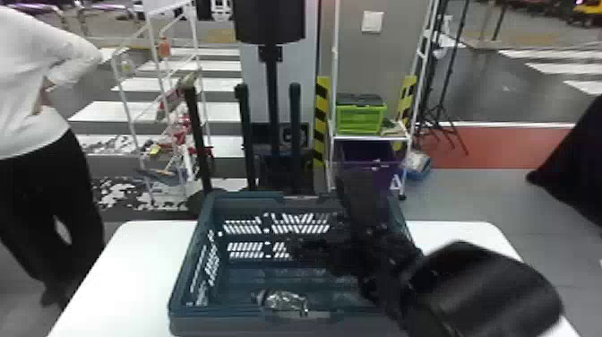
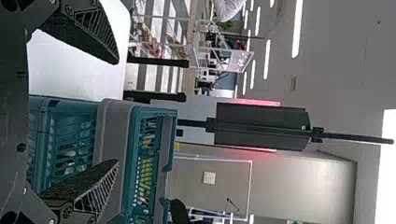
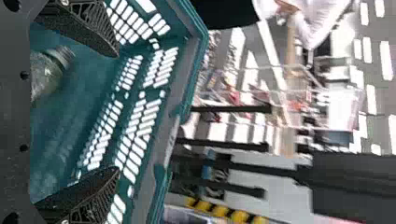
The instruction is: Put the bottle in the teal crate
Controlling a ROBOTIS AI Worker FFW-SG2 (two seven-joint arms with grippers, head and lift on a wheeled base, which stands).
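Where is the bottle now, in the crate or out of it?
In: the bottle lies on its side on the floor of the teal crate.

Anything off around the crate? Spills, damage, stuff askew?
Nothing stands out. Bottle lies on its side inside the teal crate, which sits upright on the white table; right gripper is open, over the crate. No visible spill or breakage.

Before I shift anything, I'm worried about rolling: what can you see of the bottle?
The bottle is clear and shiny, seemingly plastic, with a cap at one end. It lies on its side on the floor of the teal crate, near the robot, cap toward the left. Nothing grips it. Whether it holds liquid, I cannot tell.
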